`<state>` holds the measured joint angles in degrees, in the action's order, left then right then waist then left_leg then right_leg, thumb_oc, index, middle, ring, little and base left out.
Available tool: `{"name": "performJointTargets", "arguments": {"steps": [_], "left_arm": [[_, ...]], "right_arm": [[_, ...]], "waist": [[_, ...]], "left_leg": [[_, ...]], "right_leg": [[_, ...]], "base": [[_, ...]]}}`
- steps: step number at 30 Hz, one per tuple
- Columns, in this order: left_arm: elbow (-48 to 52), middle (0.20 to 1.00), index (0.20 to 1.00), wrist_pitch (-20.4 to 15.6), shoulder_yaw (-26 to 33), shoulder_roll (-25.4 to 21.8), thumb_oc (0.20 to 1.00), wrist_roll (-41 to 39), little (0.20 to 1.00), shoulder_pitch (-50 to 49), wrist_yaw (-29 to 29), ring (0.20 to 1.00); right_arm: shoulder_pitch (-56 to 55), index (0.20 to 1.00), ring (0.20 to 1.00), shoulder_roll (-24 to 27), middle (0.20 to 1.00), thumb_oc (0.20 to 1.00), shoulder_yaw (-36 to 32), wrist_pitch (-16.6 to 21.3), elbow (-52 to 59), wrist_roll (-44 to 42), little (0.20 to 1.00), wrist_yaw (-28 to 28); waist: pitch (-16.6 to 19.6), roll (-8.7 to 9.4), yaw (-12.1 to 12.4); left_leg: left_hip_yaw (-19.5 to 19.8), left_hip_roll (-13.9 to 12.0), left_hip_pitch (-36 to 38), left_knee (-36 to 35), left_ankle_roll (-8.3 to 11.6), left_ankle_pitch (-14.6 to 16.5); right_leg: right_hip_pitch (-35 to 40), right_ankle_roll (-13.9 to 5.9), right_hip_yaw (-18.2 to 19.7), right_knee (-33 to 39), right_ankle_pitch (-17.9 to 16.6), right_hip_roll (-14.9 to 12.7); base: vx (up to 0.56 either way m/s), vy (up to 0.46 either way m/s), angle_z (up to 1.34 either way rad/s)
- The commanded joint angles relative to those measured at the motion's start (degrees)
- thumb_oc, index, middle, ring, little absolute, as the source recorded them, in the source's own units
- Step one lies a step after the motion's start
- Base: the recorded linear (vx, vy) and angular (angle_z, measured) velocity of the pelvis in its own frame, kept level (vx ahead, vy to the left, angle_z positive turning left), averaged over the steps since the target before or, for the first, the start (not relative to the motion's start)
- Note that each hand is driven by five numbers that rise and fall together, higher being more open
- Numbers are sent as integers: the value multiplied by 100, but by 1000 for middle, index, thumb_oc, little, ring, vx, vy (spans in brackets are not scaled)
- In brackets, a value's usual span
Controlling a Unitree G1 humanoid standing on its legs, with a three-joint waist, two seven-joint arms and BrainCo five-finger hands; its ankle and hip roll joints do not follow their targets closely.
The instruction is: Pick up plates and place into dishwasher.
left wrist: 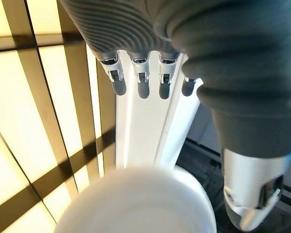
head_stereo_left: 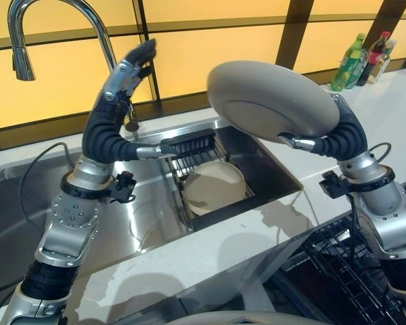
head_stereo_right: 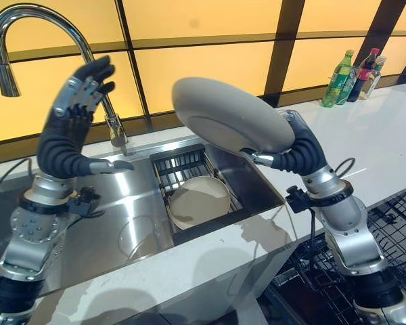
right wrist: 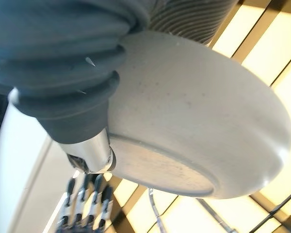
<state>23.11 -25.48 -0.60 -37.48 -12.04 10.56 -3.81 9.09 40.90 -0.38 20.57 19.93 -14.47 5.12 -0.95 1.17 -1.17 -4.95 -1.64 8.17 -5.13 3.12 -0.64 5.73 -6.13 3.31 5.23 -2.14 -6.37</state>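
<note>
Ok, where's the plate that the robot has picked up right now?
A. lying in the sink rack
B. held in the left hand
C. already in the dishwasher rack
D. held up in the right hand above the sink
D: the right hand is shut on the grey plate, holding it tilted in the air above the sink, while the left hand is raised, open and empty.

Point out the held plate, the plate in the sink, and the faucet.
held plate (head_stereo_left: 271,101): left eye view, underside middle.
plate in the sink (head_stereo_left: 214,187): left eye view, its centre.
faucet (head_stereo_right: 34,11): right eye view, arch top.
</note>
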Motion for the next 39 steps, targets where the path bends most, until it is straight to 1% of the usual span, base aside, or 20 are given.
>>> {"name": "performJointTargets", "arguments": {"steps": [1,6,11,12,14,15,18,20,23,26,27,29,30,31,33,36,39], "left_arm": [[-398,1000,1000,-102,266,2,1000,-76,1000,66,-172,1000],[-427,1000,1000,-174,495,21,1000,-125,1000,-69,-154,1000],[-531,1000,1000,-265,793,-4,1000,-311,1000,-212,-154,1000],[-536,1000,1000,-261,844,-9,1000,-314,1000,-252,-192,1000],[-544,1000,1000,-262,868,-6,1000,-301,1000,-274,-234,1000],[-675,1000,1000,-288,926,-58,1000,-289,1000,-274,-410,1000],[-892,1000,1000,-277,1051,-68,1000,-350,1000,-291,-571,1000],[-953,1000,1000,-262,1138,-48,1000,-359,1000,-292,-606,1000],[-972,1000,1000,-215,1315,-33,1000,-240,1000,-278,-578,1000],[-970,1000,1000,-223,1515,-59,1000,-136,1000,-346,-603,1000],[-985,1000,1000,-219,1575,-82,1000,-103,1000,-357,-627,1000],[-1025,1000,1000,-201,1683,-161,1000,-39,1000,-379,-719,1000],[-1080,1000,1000,-186,1730,-220,1000,-38,1000,-373,-753,1000],[-1150,1000,1000,-162,1760,-234,1000,-35,1000,-345,-733,1000],[-1200,1000,1000,-77,1769,-263,1000,-69,1000,-333,-744,1000],[-1260,1000,1000,-69,1804,-273,1000,-109,1000,-379,-690,1000],[-1231,1000,1000,-80,1866,-184,1000,-102,1000,-537,-595,1000]], "right_arm": [[25,200,200,-9,200,200,-560,230,103,51,200,-336],[-401,200,200,0,200,200,-992,194,73,253,200,-364],[-839,200,200,90,200,200,-1494,-26,-79,542,200,-446],[-915,200,200,113,200,200,-1592,-63,-120,564,200,-455],[-962,200,200,133,200,200,-1655,-78,-145,572,200,-488],[-1062,200,200,206,200,200,-1806,-63,-297,543,200,-532],[-1095,200,200,266,200,200,-1970,14,-546,470,200,-551],[-1102,200,200,282,200,200,-2031,6,-668,493,200,-604],[-1262,200,200,269,200,200,-2160,-102,-766,718,200,-799],[-1425,200,200,242,200,200,-2235,-224,-881,1094,200,-1061],[-1455,200,200,245,200,200,-2245,-253,-927,1116,200,-1089],[-1465,200,200,253,200,200,-2220,-311,-1042,1097,200,-1133],[-1467,200,200,234,200,200,-2184,-341,-1129,1091,200,-1145],[-1484,200,200,218,200,200,-2164,-347,-1222,1070,200,-1135],[-1506,200,200,197,200,200,-2156,-514,-1290,1172,200,-1107],[-1523,200,200,207,200,200,-2124,-789,-1360,1169,200,-952],[-1614,200,200,150,200,200,-2163,-895,-1438,1214,200,-783]], "waist": [[214,-21,-121],[218,-42,-232],[154,-12,-429],[135,-3,-471],[116,8,-479],[26,50,-571],[-57,101,-601],[-108,116,-594],[-199,109,-583],[-297,125,-529],[-315,140,-497],[-329,166,-389],[-309,180,-322],[-289,190,-291],[-272,175,-285],[-243,151,-290],[-257,107,-295]], "left_leg": [[186,208,-103,121,-283,497],[101,238,-98,44,-289,476],[-54,277,-160,13,-292,490],[-80,277,-151,13,-293,557],[-124,275,-165,13,-293,562],[-203,258,-216,13,-279,589],[-429,194,-243,13,-259,598],[-518,145,-242,13,-283,575],[-507,78,-292,13,-355,457],[-502,38,-347,13,-367,317],[-523,21,-364,13,-351,275],[-601,-73,-413,15,-254,173],[-653,-121,-460,22,-174,141],[-650,-181,-493,30,-104,104],[-640,-310,-536,31,-6,37],[-687,-507,-609,38,104,-59],[-665,-660,-706,65,202,-160]], "right_leg": [[-104,-13,-541,-178,237,197],[-139,-84,-530,-150,173,121],[-274,-199,-448,-65,-4,14],[-282,-237,-418,-38,8,0],[-318,-258,-383,-27,-22,-7],[-447,-331,-369,-23,-96,-29],[-513,-384,-552,-38,-162,-48],[-510,-378,-624,-273,-62,-32],[-769,-398,-675,-1318,154,-33],[-936,-444,-804,-1886,181,-105],[-931,-440,-850,-1898,195,-139],[-751,-385,-1030,-1591,325,-193],[-573,-334,-1123,-1293,414,-189],[-432,-299,-1134,-1050,440,-164],[-301,-244,-1063,-810,466,-61],[-185,-116,-1087,-610,484,63],[-147,-5,-1112,-525,489,144]], "base": [[-32,69,-2],[-25,85,-1],[-31,111,-9],[-19,85,-7],[-60,54,-14],[-132,27,-24],[-128,-23,-34],[-113,-60,-54],[-117,-106,-45],[-104,-165,-47],[-115,-279,-44],[-89,-301,-47],[-53,-328,-35],[-34,-368,-30],[-17,-301,-37],[-20,-259,-36],[-38,-211,-18]]}}
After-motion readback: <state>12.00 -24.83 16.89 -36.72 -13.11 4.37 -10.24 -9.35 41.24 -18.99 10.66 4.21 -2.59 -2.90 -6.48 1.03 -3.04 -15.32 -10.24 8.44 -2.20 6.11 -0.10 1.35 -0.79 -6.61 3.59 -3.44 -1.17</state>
